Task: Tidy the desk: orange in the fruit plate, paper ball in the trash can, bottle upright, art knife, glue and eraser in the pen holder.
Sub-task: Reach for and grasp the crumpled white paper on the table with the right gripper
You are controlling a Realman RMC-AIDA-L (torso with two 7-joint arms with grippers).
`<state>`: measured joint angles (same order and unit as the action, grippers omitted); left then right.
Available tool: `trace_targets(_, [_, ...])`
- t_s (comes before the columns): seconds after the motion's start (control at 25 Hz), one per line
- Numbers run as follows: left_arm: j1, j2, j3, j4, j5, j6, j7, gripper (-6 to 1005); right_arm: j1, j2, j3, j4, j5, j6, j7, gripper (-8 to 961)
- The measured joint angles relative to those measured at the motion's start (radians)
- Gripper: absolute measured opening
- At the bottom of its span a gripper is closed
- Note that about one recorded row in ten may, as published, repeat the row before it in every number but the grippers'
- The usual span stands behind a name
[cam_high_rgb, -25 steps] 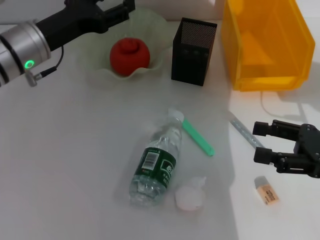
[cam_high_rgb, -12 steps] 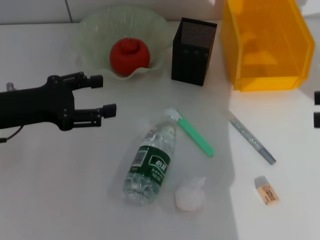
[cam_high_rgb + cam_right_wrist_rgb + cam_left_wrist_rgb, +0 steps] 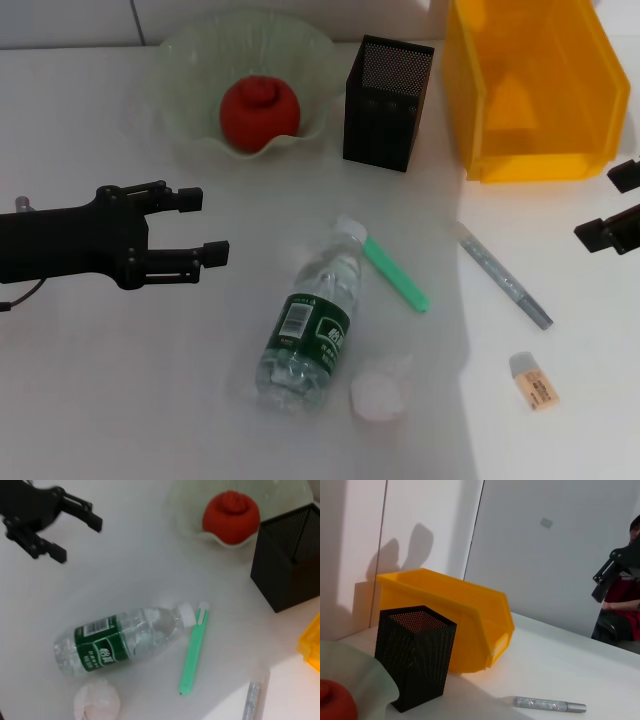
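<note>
The orange [image 3: 260,112] lies in the pale green fruit plate [image 3: 172,62] at the back. The bottle [image 3: 310,325] lies on its side mid-table, cap toward the green art knife [image 3: 395,272]. By the bottle's base sits the paper ball [image 3: 378,395]. A silver glue pen [image 3: 505,275] and the eraser [image 3: 533,381] lie to the right. The pen holder [image 3: 388,100] stands beside the yellow trash can [image 3: 535,90]. My left gripper [image 3: 205,225] hovers open left of the bottle, holding nothing. At the right edge my right gripper [image 3: 612,205] is open, near the trash can's front.
The right wrist view shows the bottle [image 3: 120,640], art knife [image 3: 192,652], paper ball [image 3: 97,702] and left gripper [image 3: 75,537]. The left wrist view shows the pen holder [image 3: 417,655], trash can [image 3: 455,620] and glue pen [image 3: 547,704]. A person sits beyond the table.
The left arm came down from over the fruit plate to the bottle's left. The right gripper left the eraser area for the right edge. The bottle shifted slightly.
</note>
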<state>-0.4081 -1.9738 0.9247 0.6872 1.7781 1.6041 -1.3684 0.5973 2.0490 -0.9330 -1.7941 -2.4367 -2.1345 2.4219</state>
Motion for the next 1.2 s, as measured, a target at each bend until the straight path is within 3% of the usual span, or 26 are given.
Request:
trace_targets(0.16, [-0.002,-0.002,0.0,0.0,0.001,-0.015,0.0,845,0.046,0.03,-0.039,0.063,-0.085,0.028,-0.004,839])
trace_targets(0.72, [-0.05,-0.003,-0.009,0.001,0.0,-0.027,-0.009,845,0.097,0.027,-0.085,0.233,-0.092,0.091,0.003,839])
trace_targets(0.92, [-0.05,-0.002,-0.003,0.014,0.022,-0.022,-0.01,845,0.107,0.03,-0.145,0.262,-0.073,0.097,0.005,839])
trace_targets(1.2, [-0.047,-0.001,-0.011,0.047,0.107,-0.018,-0.056,845,0.144,0.031,-0.269,0.427,0.035,0.167,-0.027,839])
